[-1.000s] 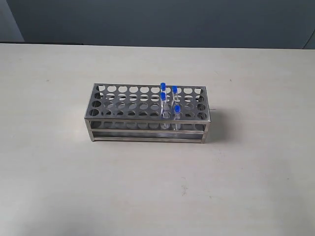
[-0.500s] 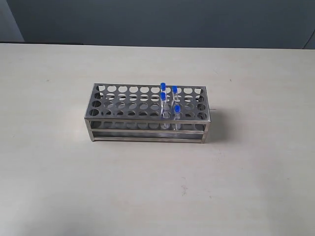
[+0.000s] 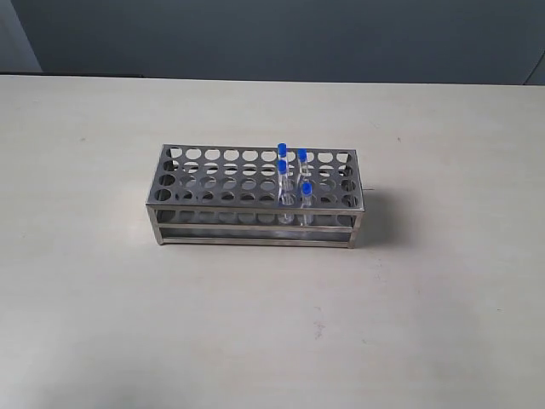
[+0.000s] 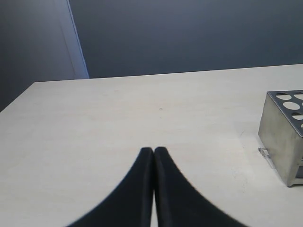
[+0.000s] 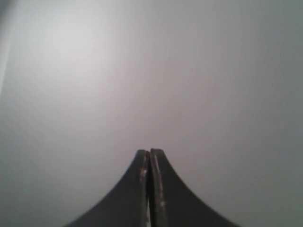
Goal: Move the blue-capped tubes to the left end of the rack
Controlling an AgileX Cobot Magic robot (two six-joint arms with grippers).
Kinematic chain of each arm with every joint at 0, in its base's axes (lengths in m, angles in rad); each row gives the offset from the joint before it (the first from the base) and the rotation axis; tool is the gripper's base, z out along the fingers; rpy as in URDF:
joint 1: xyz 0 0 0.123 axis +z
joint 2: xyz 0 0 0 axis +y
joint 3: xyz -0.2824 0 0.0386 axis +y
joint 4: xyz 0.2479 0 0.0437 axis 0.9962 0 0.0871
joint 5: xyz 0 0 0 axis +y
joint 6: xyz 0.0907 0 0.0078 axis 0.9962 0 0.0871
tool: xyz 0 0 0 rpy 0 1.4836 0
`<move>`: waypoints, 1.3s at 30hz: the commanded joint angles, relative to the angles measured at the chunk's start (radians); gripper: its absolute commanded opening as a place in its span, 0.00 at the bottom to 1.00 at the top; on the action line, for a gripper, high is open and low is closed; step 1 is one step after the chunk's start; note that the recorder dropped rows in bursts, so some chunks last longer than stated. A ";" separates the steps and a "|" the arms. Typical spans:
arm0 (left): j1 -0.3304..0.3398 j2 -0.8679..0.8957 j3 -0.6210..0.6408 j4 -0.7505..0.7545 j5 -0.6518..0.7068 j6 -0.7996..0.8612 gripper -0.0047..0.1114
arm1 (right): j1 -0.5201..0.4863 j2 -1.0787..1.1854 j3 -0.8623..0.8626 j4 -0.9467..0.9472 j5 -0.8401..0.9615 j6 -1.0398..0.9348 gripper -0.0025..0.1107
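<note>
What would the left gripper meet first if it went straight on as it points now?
Probably nothing: the shut left gripper points over bare table toward its far edge. The rack sits beside that line, though depth is unclear.

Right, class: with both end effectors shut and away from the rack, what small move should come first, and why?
Probably swing the right end effector toward the blue-capped tubes: all four stand right of the rack's middle, on that arm's side.

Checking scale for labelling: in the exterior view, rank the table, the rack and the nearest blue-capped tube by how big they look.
Largest to smallest:
1. table
2. rack
3. nearest blue-capped tube
</note>
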 commanded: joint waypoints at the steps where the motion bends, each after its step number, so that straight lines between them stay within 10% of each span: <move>1: -0.004 -0.004 0.005 0.000 -0.014 -0.004 0.04 | 0.005 0.178 -0.066 -0.301 -0.049 0.289 0.01; 14: -0.004 -0.004 0.005 0.000 -0.014 -0.004 0.04 | 0.384 0.588 -0.036 -0.265 0.205 0.161 0.01; 24: -0.004 -0.004 0.005 0.000 -0.014 -0.004 0.04 | 0.593 0.588 0.390 0.994 -0.142 -0.870 0.01; 39: -0.004 -0.004 0.005 0.000 -0.014 -0.004 0.04 | 0.642 0.588 0.438 0.742 -0.173 -0.802 0.02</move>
